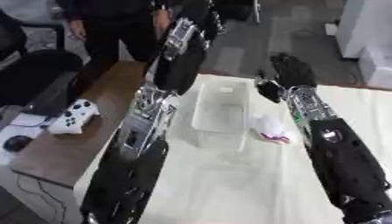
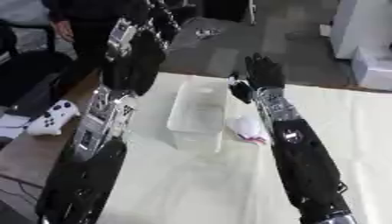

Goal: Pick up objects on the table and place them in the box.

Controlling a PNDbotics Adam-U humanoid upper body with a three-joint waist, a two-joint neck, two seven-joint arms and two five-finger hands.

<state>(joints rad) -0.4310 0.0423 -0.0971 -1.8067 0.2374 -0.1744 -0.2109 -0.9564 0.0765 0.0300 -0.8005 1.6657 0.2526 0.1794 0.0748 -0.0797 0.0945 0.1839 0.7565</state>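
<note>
The clear box (image 1: 220, 114) near the table's (image 1: 229, 188) far edge looks empty, so the task seems barely begun. A small white-and-pink object (image 1: 269, 130) lies just beside its right wall. The right hand (image 1: 289, 72) hovers over the far edge, fingers relaxed, holding nothing. The left hand (image 1: 201, 13) is raised beyond the far-left corner; I cannot tell its fingers. The near table offers open room.

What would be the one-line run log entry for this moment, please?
right hand: open, raised, holding nothing | left hand: raised beyond far-left corner | clear box: looks empty | white-pink object: on table, right of box
</note>
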